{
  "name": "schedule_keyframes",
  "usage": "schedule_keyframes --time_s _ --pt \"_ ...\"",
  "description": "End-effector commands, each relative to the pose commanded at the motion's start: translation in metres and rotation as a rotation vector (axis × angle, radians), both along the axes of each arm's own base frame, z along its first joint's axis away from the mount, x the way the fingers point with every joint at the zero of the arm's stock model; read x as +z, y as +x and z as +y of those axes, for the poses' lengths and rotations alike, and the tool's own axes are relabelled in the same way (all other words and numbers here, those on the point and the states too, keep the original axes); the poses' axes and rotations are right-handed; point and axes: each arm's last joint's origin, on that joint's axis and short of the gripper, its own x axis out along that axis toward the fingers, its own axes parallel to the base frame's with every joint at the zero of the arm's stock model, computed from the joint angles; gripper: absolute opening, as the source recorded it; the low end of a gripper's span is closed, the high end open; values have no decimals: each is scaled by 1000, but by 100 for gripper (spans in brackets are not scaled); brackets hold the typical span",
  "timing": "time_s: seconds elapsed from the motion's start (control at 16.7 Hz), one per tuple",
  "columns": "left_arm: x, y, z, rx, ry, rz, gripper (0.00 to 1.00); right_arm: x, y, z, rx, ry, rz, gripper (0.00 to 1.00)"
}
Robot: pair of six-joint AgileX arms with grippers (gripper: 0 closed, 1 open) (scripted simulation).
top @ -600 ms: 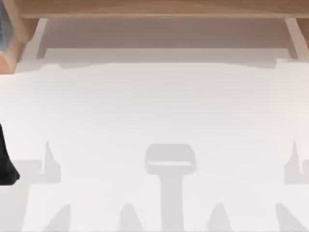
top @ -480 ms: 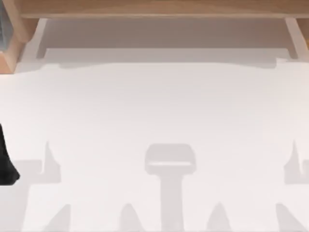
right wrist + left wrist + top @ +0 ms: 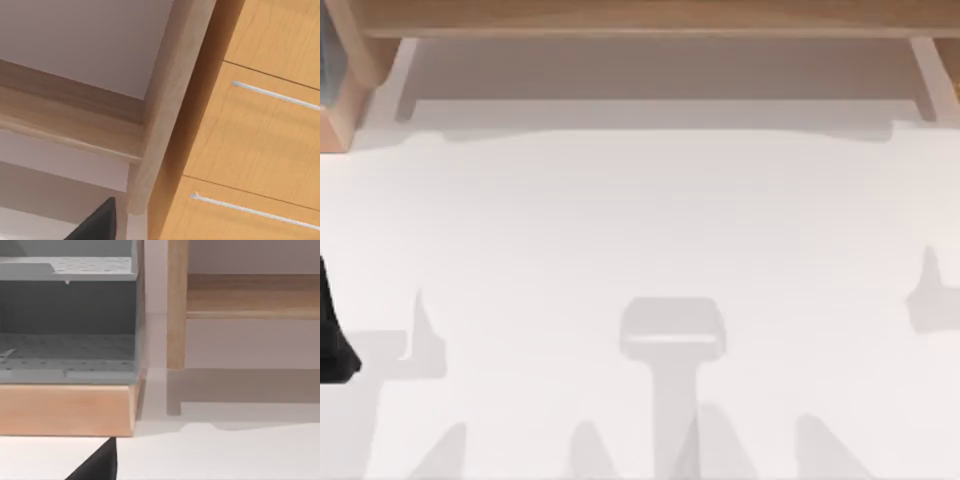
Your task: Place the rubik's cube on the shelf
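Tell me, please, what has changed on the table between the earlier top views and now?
The shadows at the table's right side have shifted: the one by the right edge sits higher and the lower ones have moved left. The shelf and the dark left arm part at the left edge are unchanged.

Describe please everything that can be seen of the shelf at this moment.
The shelf is a long, flat board of light tan wood running along the far edge of the white table, raised on pale upright supports near each end. Nothing lies on the part of the board in view. It throws a soft shadow on the table beneath. At the left stands a grey rack with a wooden base; at the right, an orange wooden drawer unit.
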Motion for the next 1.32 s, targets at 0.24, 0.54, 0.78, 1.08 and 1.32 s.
schedule_keyframes --time_s 0.24,0.54,0.78,1.08,1.32 --pt "0 0 0 0 0 0 100 34 52 -16 -21 -280 12 100" --pt "0 0 0 0 0 0 100 28 150 -58 -29 -648 59 100" --pt "0 0 0 0 0 0 100 -23 220 -103 -26 -912 91 100" --pt "0 0 0 0 0 0 100 -102 264 -150 -31 -1159 105 100" --pt "0 0 0 0 0 0 100 -136 274 -169 -45 -1261 100 100"
